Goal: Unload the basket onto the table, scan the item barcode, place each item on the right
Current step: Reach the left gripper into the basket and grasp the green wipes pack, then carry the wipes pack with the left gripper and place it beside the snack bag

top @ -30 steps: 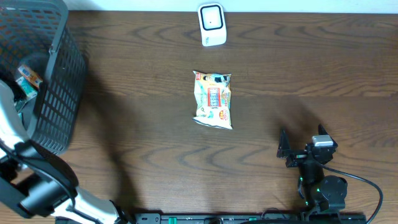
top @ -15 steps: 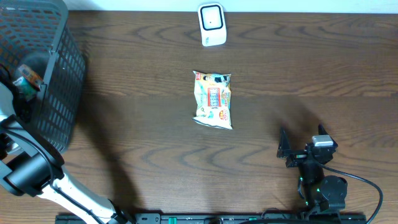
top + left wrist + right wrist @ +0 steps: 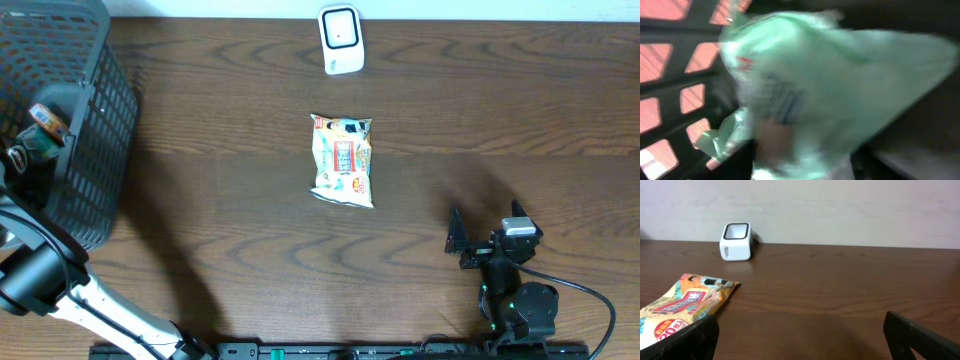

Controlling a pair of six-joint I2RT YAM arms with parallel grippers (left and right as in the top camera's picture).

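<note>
A pale green packet (image 3: 840, 85) fills the left wrist view, blurred, right at my left gripper (image 3: 802, 167), whose fingers are not clearly seen. From overhead, that gripper (image 3: 38, 138) is inside the black basket (image 3: 95, 150) at the far left, in front of a green and orange packet (image 3: 45, 120). The white barcode scanner (image 3: 341, 40) stands at the table's far edge, also seen in the right wrist view (image 3: 735, 241). My right gripper (image 3: 487, 232) rests open near the front right with nothing between its fingers (image 3: 695, 335).
A yellow snack bag (image 3: 343, 160) lies flat in the middle of the table, between the scanner and the right gripper; its corner shows low on the left in the right wrist view (image 3: 680, 305). The basket's mesh wall (image 3: 670, 95) is close behind the green packet.
My left arm has moved deeper into the basket, and the green and orange packet has stayed in about the same place. The right arm has not moved.
</note>
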